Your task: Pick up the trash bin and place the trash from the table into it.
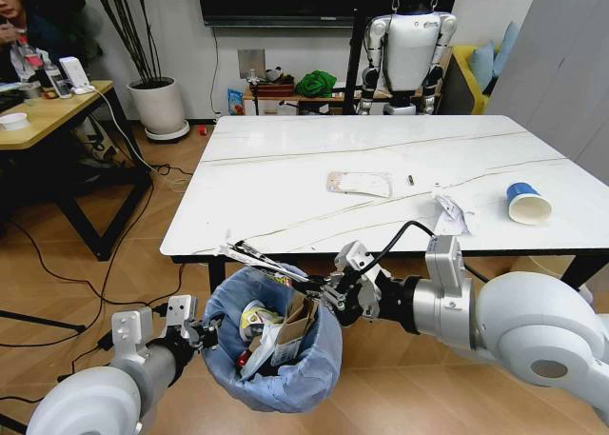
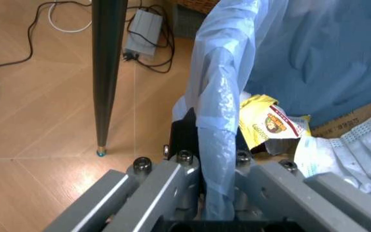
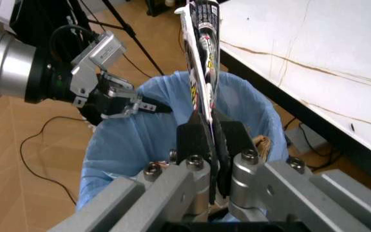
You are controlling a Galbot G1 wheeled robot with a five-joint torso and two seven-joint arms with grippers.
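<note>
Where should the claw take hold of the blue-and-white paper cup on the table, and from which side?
The paper cup lies tipped on its side near the right end of the table, blue base toward the far side, with open table around it. Probably best to come from above and close the claw across the middle of its round body, fingers on the left and right walls, gently, since paper crushes.

One trash bin [image 1: 276, 354] is held by the left gripper; three litter pieces are lying on the bench: one wrapper [image 1: 360, 184], one crumpled paper [image 1: 450, 214], one cup [image 1: 526, 204].
</note>
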